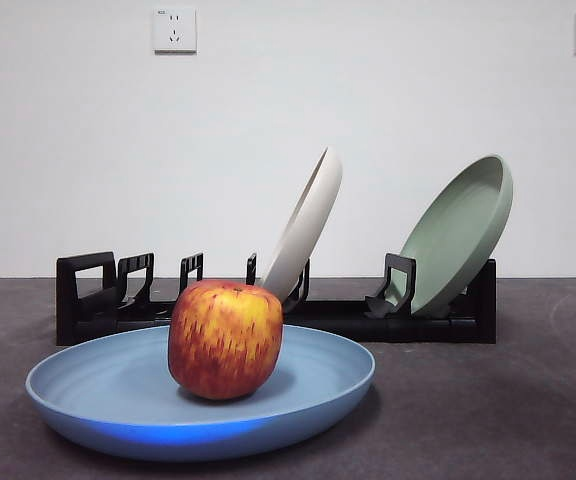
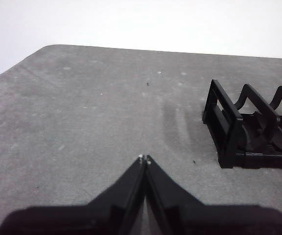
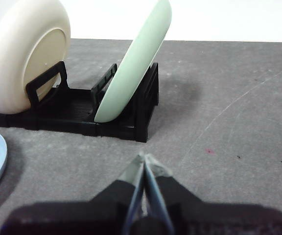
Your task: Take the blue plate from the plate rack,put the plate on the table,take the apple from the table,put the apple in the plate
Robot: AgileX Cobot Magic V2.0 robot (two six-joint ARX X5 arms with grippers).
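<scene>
The left pincer (image 2: 145,158) was held low over bare table (image 2: 82,122), its two black jaws pressed together on nothing, with the handle end of the plate rack (image 2: 239,132) off to one side. The right pincer (image 3: 145,157) was likewise closed and empty above the table, in front of the rack's other end. Neither arm was seen in the front view. The blue plate (image 1: 118,385) lay flat on the table in front of the rack, and the apple (image 1: 225,340) sat upright near its middle; whether its stem pointed up could not be told. In the rack, a cream-white plate (image 1: 306,225) and a sage-green plate (image 1: 458,235) stood on edge in separate slots, both leaning the same way.
</scene>
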